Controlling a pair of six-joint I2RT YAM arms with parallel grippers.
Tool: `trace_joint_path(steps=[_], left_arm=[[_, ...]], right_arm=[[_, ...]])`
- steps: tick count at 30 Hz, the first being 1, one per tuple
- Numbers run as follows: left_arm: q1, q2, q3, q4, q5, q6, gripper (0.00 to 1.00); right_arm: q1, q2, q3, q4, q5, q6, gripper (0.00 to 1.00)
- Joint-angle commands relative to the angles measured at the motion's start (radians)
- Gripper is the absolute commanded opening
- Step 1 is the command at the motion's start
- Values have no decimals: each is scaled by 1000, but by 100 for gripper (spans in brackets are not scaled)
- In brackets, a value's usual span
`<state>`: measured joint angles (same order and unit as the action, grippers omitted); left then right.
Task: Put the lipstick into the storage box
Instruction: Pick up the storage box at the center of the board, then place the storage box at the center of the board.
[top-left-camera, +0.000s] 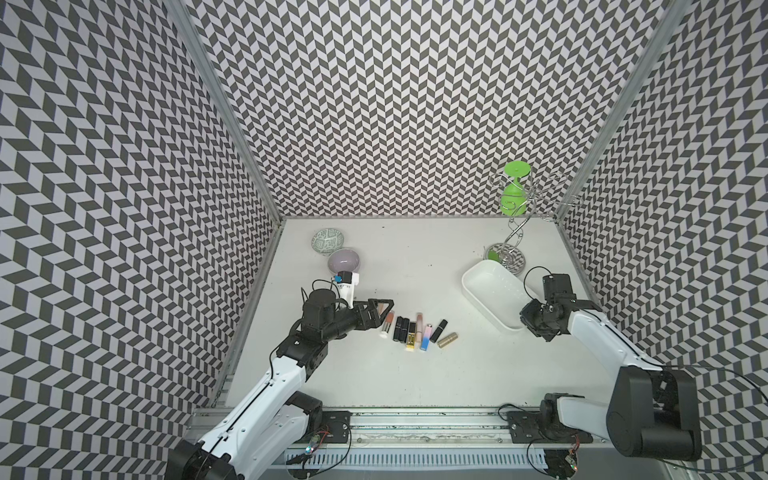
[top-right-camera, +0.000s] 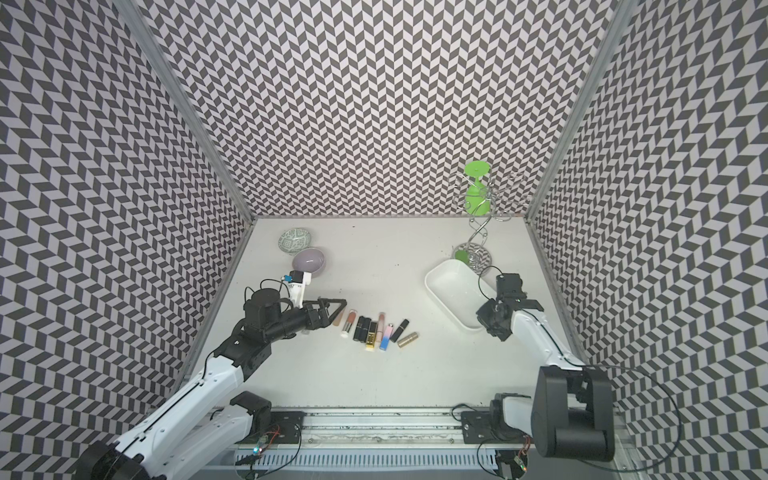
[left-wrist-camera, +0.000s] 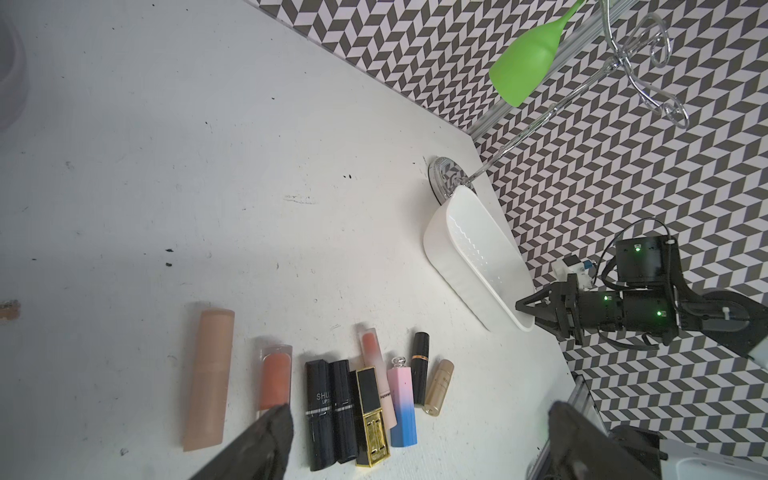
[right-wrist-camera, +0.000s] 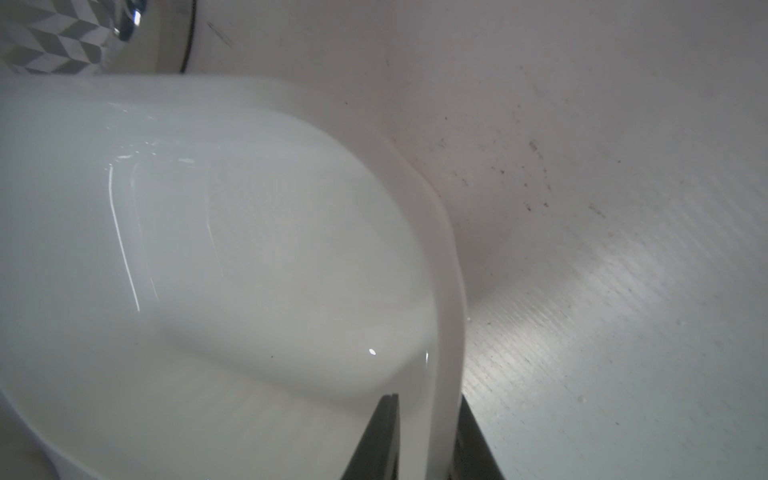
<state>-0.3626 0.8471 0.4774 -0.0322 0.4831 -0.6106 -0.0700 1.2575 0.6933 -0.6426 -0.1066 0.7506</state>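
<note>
While the left end effector (top-left-camera: 379, 308) stands wide open and holds nothing above the left end of a row of 9 lipsticks (top-left-camera: 417, 330) in a top view, the right end effector (top-left-camera: 524, 319) sits at the near right corner of the box (top-left-camera: 492, 291), its tips hidden under the wrist. That white box lies on the surface (top-left-camera: 374, 374) to the right of the row, well apart from it. Behind it stands a wire rack (top-left-camera: 515, 232) carrying a green glass (top-left-camera: 513, 195). A green bowl (top-left-camera: 325, 241) and a lilac bowl (top-left-camera: 343, 261) sit just beside each other at the far left. In both top views all lipsticks (top-right-camera: 380, 330) lie outside the box (top-right-camera: 453, 286).

From the left wrist, 2 dark fingers (left-wrist-camera: 266, 440) stand far apart, with most of the row between them. The tan lipstick (left-wrist-camera: 210, 374) lies outermost. Across the surface, the right end effector (left-wrist-camera: 521, 306) has its tips drawn together at the box's (left-wrist-camera: 453, 274) end wall.

From the right wrist, the fingers (right-wrist-camera: 374, 444) straddle the box rim (right-wrist-camera: 446, 291), 1 inside and 1 outside, still closing on the box.
</note>
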Motion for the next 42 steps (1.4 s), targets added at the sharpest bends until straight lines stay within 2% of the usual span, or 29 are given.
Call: trace_joint_path(steps=[1, 4, 8, 13, 17, 21, 25, 33, 42], left_arm=[[-4, -20, -15, 0, -15, -13, 99], [-5, -20, -23, 17, -15, -25, 99], [-5, -2, -20, 36, -8, -32, 99], [-5, 11, -18, 49, 6, -41, 99], [-6, -10, -34, 62, 29, -44, 99], [-7, -44, -51, 59, 40, -52, 99], [-7, -80, -58, 34, 40, -52, 99], [-7, -110, -44, -17, 33, -35, 99], [-7, -122, -48, -35, 22, -37, 99]], right_arm=[[-6, 6, 35, 16, -5, -31, 16], [-6, 3, 53, 3, -8, -51, 6], [-1, -19, 70, -15, -25, -75, 0], [28, -37, 115, -22, -75, -110, 0], [133, -10, 190, -15, -97, -140, 0], [304, 79, 314, -13, -82, -195, 0], [398, 207, 440, -5, -113, -250, 0], [482, 445, 588, -12, -123, -288, 0], [486, 537, 595, 24, -127, -260, 0]])
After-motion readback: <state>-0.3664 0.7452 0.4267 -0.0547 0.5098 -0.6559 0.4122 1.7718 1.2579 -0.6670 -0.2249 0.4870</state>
